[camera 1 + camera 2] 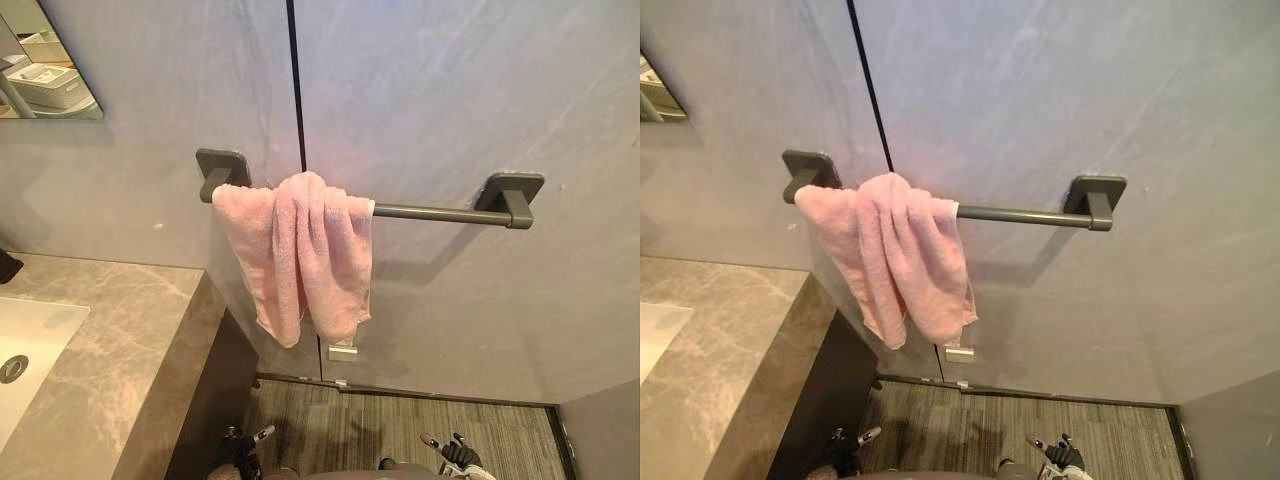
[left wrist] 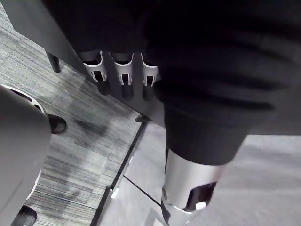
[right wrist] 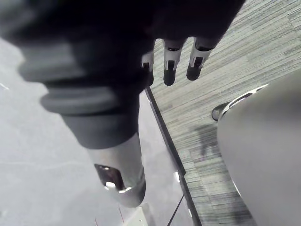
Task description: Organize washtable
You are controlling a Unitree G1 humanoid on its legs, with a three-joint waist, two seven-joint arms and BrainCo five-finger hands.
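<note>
Our left hand (image 1: 240,450) and right hand (image 1: 460,455) hang slack and empty beneath the bunched pink terry towel (image 1: 300,255), draped at the left end of the dark grey metal rail (image 1: 430,212), nearer our left.

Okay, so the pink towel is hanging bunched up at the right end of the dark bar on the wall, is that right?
Not quite. The towel hangs bunched up at the left end of the dark bar, the end nearer the counter. The right stretch of the bar is bare. The left eye view shows this.
</note>
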